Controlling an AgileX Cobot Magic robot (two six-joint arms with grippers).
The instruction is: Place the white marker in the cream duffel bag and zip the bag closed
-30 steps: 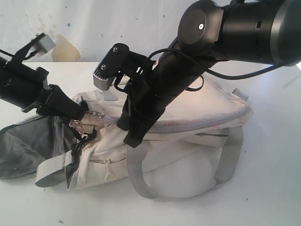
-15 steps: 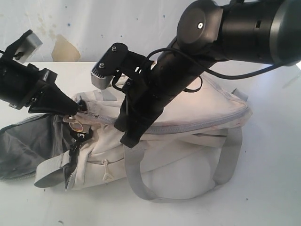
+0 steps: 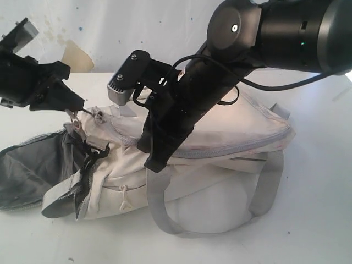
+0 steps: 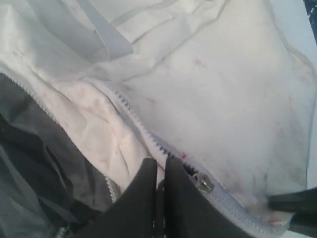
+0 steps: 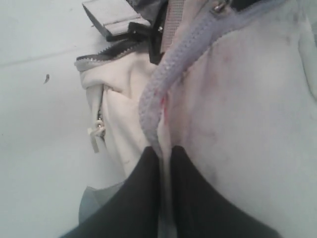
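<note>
The cream duffel bag (image 3: 220, 132) lies on its side, its left end open and showing dark grey lining (image 3: 33, 165). My left gripper (image 3: 76, 107) is shut at the open end of the main zipper; the metal slider (image 4: 203, 184) sits right beside its fingertips, and the pull appears pinched between them (image 4: 161, 163). My right gripper (image 3: 155, 162) is shut on the bag's grey zipper edge (image 5: 166, 151) at mid-length. The white marker is out of view in every frame.
The bag rests on a white table (image 3: 319, 220) before a stained wall (image 3: 77, 58). Grey webbing straps (image 3: 264, 192) loop down the front. A side pocket zipper pull (image 3: 125, 203) hangs low. The bulky right arm (image 3: 275, 33) reaches over the bag.
My left gripper has moved up and to the left, drawing the zipper end of the bag with it. The right gripper has held its place on the zipper edge.
</note>
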